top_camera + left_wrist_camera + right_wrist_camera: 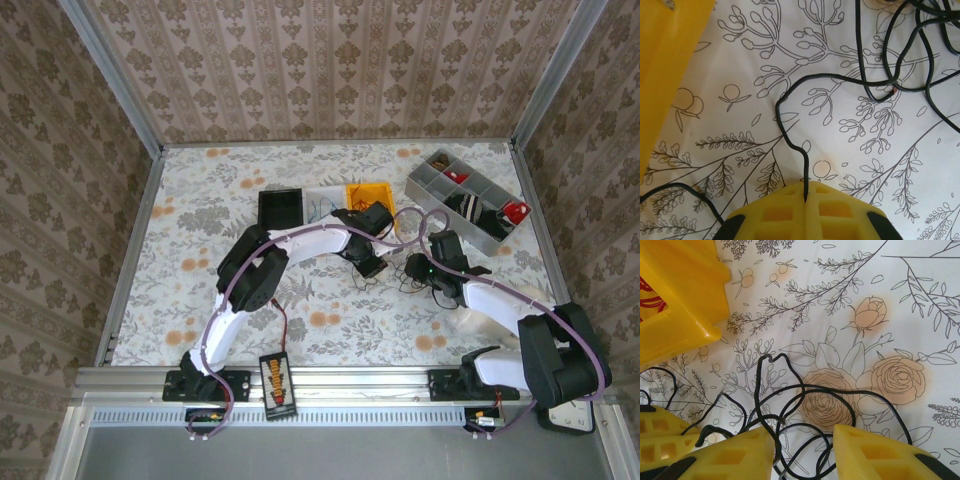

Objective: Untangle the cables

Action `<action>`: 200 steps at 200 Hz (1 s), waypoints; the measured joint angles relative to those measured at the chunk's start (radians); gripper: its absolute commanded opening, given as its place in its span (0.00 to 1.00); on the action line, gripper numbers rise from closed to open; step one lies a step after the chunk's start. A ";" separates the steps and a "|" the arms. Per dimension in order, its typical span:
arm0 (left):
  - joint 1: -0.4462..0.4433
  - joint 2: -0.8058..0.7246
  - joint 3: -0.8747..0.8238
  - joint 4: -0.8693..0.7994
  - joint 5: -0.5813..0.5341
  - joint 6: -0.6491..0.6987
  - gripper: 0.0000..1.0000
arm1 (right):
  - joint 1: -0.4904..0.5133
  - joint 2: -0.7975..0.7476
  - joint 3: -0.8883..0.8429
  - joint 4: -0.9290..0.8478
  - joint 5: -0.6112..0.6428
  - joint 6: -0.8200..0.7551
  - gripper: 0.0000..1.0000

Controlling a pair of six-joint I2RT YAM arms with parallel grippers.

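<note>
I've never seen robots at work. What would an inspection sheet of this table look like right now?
Surface: floral tablecloth, flat.
Job's things: black cables, thin loops tangled on the cloth.
Clutter: black bin, yellow bin and grey divided tray at the far side.
Grippers: left gripper shut on a strand of the black cables; right gripper open, jaws astride the tangle.
Cables: purple arm cables; connector box with its red-black lead at the near rail.
Surroundings: patterned walls, metal frame.
</note>
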 measured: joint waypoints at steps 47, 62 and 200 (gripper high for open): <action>0.042 -0.217 -0.100 0.097 -0.029 -0.035 0.00 | 0.000 0.000 -0.002 0.001 0.001 0.005 0.39; 0.080 -0.327 -0.098 0.140 -0.050 -0.060 0.00 | 0.000 0.000 -0.007 0.002 0.002 0.016 0.45; 0.282 -0.653 -0.142 0.341 0.071 -0.240 0.00 | 0.016 -0.011 -0.037 0.066 -0.100 -0.025 0.53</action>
